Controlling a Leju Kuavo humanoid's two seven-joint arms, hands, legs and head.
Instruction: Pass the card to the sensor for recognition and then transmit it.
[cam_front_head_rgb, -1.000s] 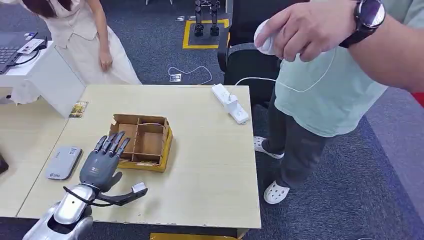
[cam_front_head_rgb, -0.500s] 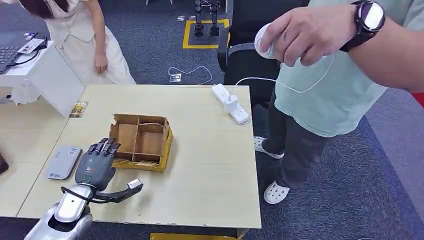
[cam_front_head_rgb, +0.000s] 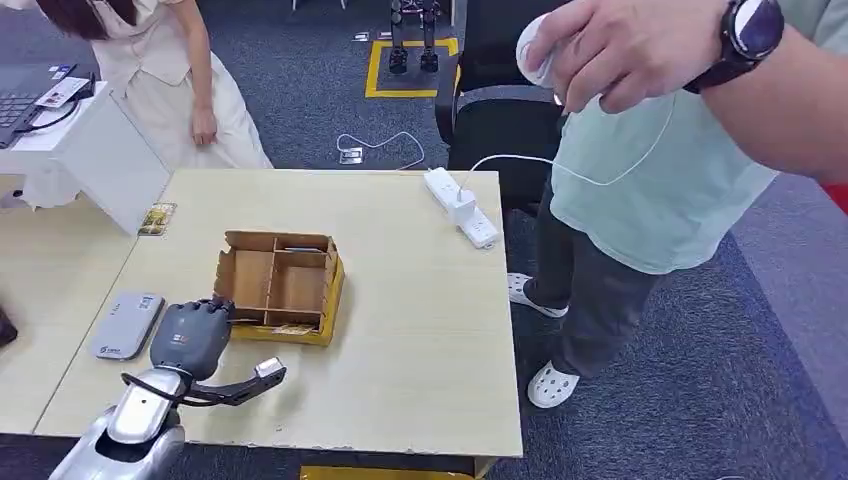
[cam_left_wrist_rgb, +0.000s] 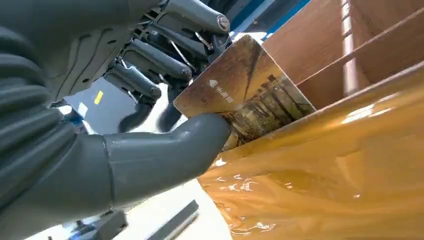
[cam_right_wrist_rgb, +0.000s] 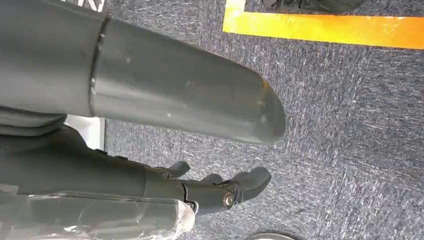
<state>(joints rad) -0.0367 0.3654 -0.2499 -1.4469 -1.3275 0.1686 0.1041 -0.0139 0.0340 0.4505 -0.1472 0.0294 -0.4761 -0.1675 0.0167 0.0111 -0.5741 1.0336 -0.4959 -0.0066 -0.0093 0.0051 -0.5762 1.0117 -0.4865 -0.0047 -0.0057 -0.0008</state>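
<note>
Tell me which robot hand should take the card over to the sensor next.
Left. The left robot hand already pinches the card at the box, and the grey sensor lies just beside it on the table. The right robot hand hangs over the floor.

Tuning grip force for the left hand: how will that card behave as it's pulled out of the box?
Probably stiff: the card stays flat where the left hand pinches it by one corner. Likely light, being so thin. Its printed face looks smooth, so it may slip or pivot under the thumb. The box is open cardboard and might shift if the card drags on its wall.
</note>
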